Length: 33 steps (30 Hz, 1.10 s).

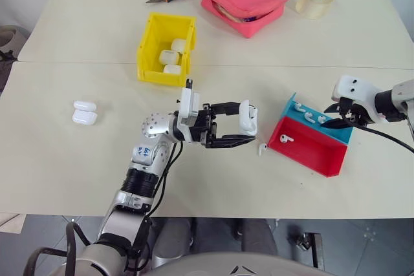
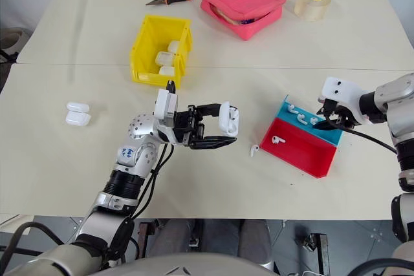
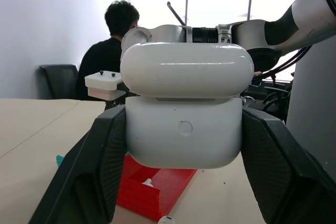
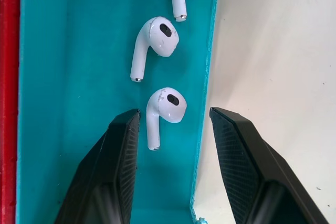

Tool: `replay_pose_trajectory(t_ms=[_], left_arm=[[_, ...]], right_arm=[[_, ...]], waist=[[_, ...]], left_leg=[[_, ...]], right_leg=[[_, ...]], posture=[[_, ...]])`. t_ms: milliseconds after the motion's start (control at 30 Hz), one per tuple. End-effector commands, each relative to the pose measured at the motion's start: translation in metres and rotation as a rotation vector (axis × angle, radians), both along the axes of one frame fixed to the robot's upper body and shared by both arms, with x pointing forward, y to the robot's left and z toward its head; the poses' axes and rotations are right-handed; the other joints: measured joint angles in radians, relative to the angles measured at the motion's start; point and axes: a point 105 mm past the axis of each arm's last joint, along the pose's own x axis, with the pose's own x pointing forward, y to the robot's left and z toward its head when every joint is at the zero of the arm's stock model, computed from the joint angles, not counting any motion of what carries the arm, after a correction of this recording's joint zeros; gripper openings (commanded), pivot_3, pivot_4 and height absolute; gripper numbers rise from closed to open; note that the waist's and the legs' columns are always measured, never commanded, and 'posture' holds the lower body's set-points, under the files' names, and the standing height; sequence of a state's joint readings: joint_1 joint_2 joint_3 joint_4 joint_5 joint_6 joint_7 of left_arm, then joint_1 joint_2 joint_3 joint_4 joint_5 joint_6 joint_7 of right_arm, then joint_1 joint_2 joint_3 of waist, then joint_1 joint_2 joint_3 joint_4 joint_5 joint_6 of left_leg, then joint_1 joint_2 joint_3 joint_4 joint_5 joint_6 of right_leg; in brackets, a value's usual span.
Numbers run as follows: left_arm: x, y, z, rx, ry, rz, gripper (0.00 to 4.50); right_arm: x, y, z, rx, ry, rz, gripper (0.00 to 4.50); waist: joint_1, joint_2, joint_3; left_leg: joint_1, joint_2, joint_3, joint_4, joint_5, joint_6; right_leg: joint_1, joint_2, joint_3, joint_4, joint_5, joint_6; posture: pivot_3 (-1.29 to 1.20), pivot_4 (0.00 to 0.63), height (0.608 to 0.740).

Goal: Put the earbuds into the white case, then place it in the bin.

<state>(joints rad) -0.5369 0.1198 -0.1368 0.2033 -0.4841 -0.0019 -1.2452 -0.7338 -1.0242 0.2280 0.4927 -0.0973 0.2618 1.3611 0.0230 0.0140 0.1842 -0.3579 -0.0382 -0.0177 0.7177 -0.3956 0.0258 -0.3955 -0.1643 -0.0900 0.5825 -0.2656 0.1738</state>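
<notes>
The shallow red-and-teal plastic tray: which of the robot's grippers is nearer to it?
Right. The right gripper hangs open over the tray's teal part; the left gripper, holding the white case, is off beside it.

Glossy white plastic case (image 3: 185,114) and earbuds (image 4: 164,107) (smooth, shiny); tray (image 4: 79,51) matt teal plastic.

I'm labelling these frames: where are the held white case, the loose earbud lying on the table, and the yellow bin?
white case (image 3: 185,135), left wrist view, front of its body.
loose earbud (image 1: 262,149), left eye view, its head.
yellow bin (image 1: 147,48), left eye view, its left wall.
</notes>
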Motion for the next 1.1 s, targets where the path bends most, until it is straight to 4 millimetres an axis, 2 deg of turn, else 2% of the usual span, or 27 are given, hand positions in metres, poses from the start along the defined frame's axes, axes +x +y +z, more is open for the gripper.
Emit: replay_pose_trajectory(t_ms=[33,133,233,300,700,867,1000,1100], left_arm=[[-0.006,0.001,0.009,-0.028,-0.040,-0.014,2.81],[-0.006,0.001,0.009,-0.027,-0.039,-0.017,2.81],[-0.006,0.001,0.009,-0.028,-0.039,-0.018,2.81],[-0.007,0.001,0.008,-0.027,-0.039,-0.020,2.81],[-0.008,0.000,0.007,-0.028,-0.038,-0.026,2.81],[-0.009,0.001,0.007,-0.028,-0.039,-0.024,2.81],[-0.009,0.002,0.008,-0.024,-0.039,-0.032,2.81],[-0.009,0.002,0.008,-0.023,-0.037,-0.044,2.81]], right_arm=[[-0.001,-0.002,-0.001,-0.004,-0.007,-0.006,2.19],[-0.002,0.002,-0.002,0.013,-0.002,0.000,2.19],[-0.003,0.004,-0.002,0.022,0.000,0.006,1.62],[-0.004,0.005,-0.002,0.032,0.008,0.006,0.95],[-0.007,0.007,-0.001,0.041,0.005,0.013,0.95],[-0.010,0.015,0.027,0.191,-0.087,-0.001,0.95],[-0.025,0.019,0.053,0.317,-0.169,0.020,0.95],[-0.034,0.030,0.072,0.476,-0.232,0.018,0.95]], waist=[[0.000,0.000,0.000],[0.000,0.000,0.000],[-0.002,0.000,0.000],[-0.002,0.000,0.000],[0.000,0.000,0.000],[0.001,0.000,0.000],[0.004,0.001,0.001],[0.003,0.001,0.001]], left_leg=[[0.000,0.000,0.000,0.000,0.000,0.000],[0.000,0.000,0.000,0.000,0.000,0.000],[0.000,0.000,0.000,0.000,0.000,0.000],[0.000,0.000,0.000,0.000,0.000,0.000],[0.000,0.000,0.000,0.000,0.000,0.000],[0.000,0.000,0.000,0.000,0.000,0.000],[0.000,0.000,-0.001,0.000,0.000,0.000],[0.000,0.000,-0.001,0.000,0.000,0.000]], right_leg=[[0.000,0.000,0.000,0.000,0.000,0.000],[0.000,0.000,0.000,0.000,0.000,0.000],[0.000,0.000,0.000,0.000,0.000,0.000],[0.000,0.000,0.000,0.000,0.000,0.000],[0.000,0.000,0.000,0.000,0.000,0.000],[0.000,0.000,0.000,0.000,0.000,0.000],[0.000,0.000,0.000,0.000,0.000,0.000],[0.000,0.000,0.000,0.000,0.000,0.000]], posture=[[0.00,0.150,0.740],[0.00,0.150,0.740],[0.00,0.150,0.740],[0.00,0.150,0.740],[0.00,0.150,0.740],[0.00,0.150,0.740],[0.00,0.150,0.740],[0.00,0.150,0.740]])
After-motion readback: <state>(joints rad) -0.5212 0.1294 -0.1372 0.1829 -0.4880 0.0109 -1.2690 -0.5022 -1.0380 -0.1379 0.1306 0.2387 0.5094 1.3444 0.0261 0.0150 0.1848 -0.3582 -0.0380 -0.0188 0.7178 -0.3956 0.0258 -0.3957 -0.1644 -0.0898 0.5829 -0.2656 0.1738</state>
